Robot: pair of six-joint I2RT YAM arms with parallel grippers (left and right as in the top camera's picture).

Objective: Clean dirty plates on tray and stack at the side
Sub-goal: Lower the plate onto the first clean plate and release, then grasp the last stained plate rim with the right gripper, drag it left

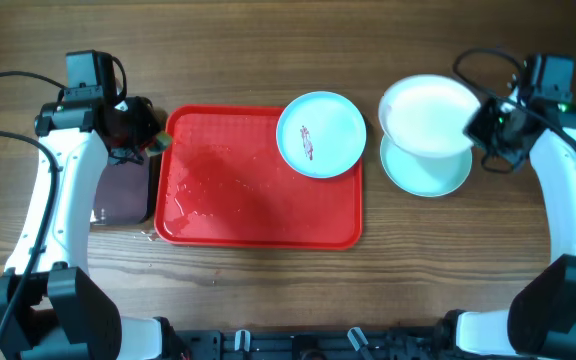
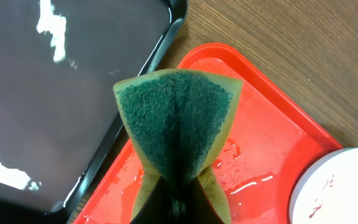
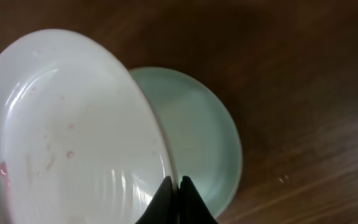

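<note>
Brown wood table point(image 1: 228, 50); wet red tray point(image 1: 258, 205)

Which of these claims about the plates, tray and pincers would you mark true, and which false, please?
1. The left pincer holds a sponge. True.
2. Two plates lie on the red tray. False: only one, the smeared plate, is on it.
3. The right pincer grips a tilted plate at its rim. True.
4. The tilted plate hangs over the black tray. False: it hangs over a second plate, which lies on the wooden table.
5. The plate on the tray is wiped clean. False: it has a reddish smear at its centre.
</note>
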